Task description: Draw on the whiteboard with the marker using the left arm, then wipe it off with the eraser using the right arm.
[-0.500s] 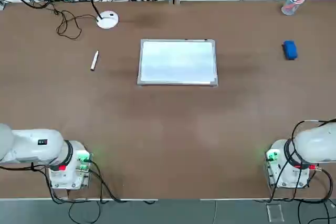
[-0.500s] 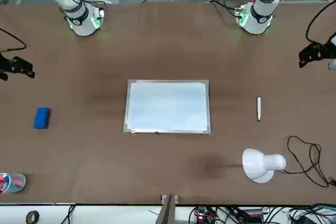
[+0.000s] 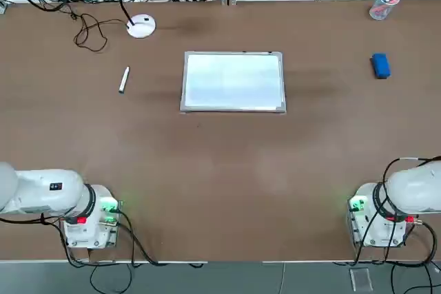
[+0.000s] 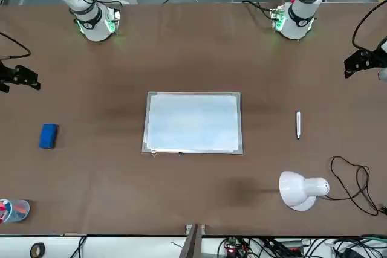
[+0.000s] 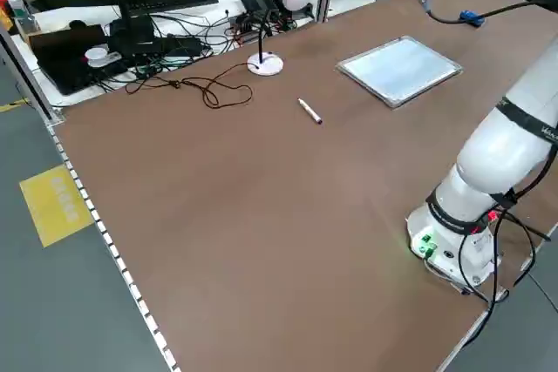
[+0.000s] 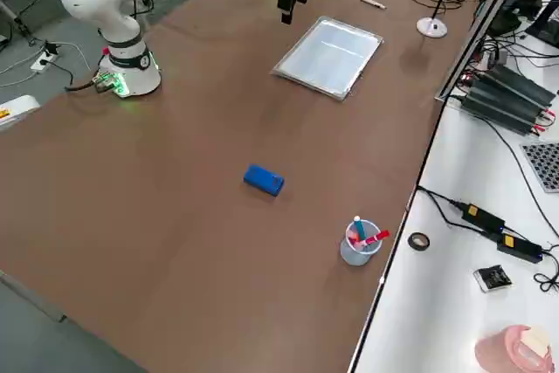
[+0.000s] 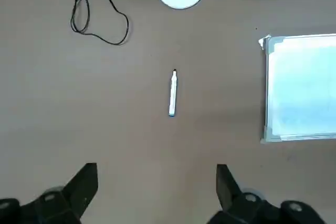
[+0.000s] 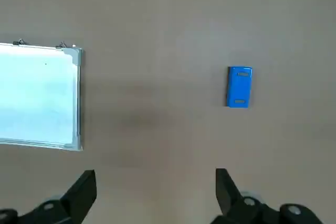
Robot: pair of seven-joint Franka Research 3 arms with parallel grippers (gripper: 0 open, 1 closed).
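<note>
The whiteboard [image 3: 233,82] lies flat mid-table with a blank surface. Off to its left rests the marker [image 3: 124,79], a slim white pen, alone on the brown tabletop. The blue eraser [image 3: 380,65] sits far to the right. High above the table, my left gripper [image 7: 155,182] is open, and the marker [image 7: 172,93] lies well ahead of its fingers. My right gripper [image 8: 155,184] hangs just as high and open, with the eraser [image 8: 239,86] ahead and the whiteboard [image 8: 37,95] off to one side. In the front view both show as dark shapes, the left gripper [image 4: 363,61] and the right gripper [image 4: 18,77], at the picture's edges.
A white desk lamp [image 3: 140,26] with a looping black cable stands behind the marker. A clear cup [image 3: 381,6] of pens stands at the far right corner beyond the eraser. The arm bases [image 3: 89,215] [image 3: 375,215] sit at the near edge. Cables and electronics crowd the bench behind.
</note>
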